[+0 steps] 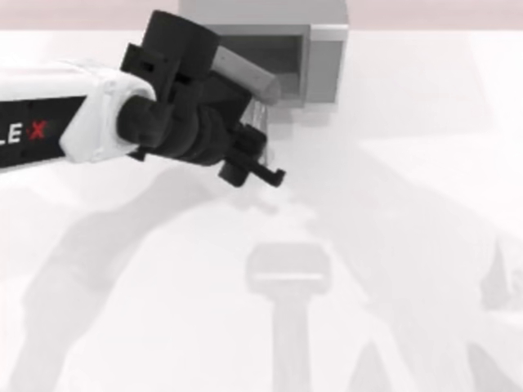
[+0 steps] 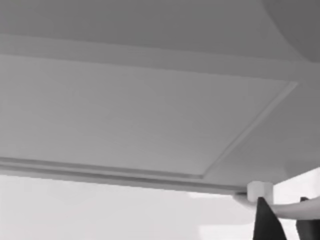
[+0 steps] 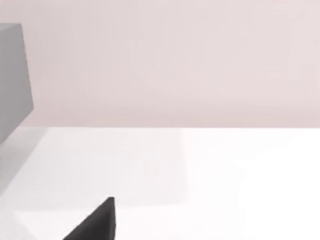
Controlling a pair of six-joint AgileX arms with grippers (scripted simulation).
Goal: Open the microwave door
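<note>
The grey microwave [image 1: 325, 65] stands at the table's back, just left of centre. The microwave door [image 1: 245, 72] is swung partly outward, slanting toward the front right, and the cavity shows behind it. My left arm reaches in from the left above the door. My left gripper [image 1: 260, 166] is at the door's free end. In the left wrist view the door [image 2: 125, 115] fills the frame, and my left gripper [image 2: 286, 224] is shut on the slim pale handle [image 2: 287, 210]. In the right wrist view only a dark corner of my right gripper [image 3: 97, 225] shows, low over the table.
The white table [image 1: 425, 204] spreads in front of and to the right of the microwave. A pale pink wall [image 3: 175, 60] stands behind it. The right wrist view catches the microwave's grey side [image 3: 12, 75].
</note>
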